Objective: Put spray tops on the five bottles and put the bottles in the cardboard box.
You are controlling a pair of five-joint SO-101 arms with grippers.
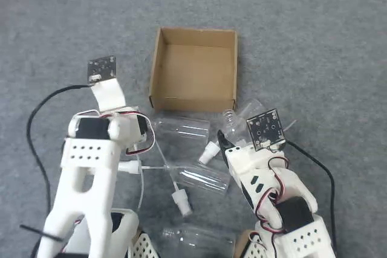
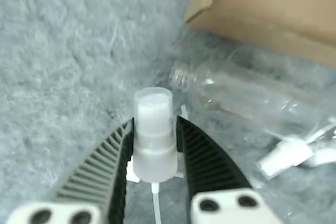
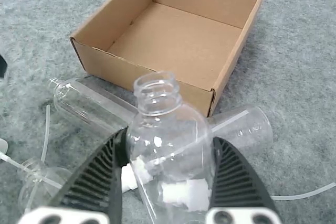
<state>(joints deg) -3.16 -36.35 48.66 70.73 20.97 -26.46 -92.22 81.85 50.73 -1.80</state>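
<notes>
Left claw (image 2: 153, 123): I see it pinching a white plastic spray top (image 2: 153, 109) between ribbed black jaws.
Right claw (image 3: 168, 141): clamped round a clear, round-shouldered bottle (image 3: 167, 129) with a bare threaded neck, near the box.
Cardboard box (image 1: 192, 103): plain brown, square, on the fuzzy grey table (image 1: 314, 58).
Other bottles (image 1: 202, 176): clear, lying on their sides beside the box.

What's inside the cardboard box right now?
The cardboard box shows just bare brown floor and inner walls, with nothing resting there. The floor strip behind its near wall is hidden.
</notes>
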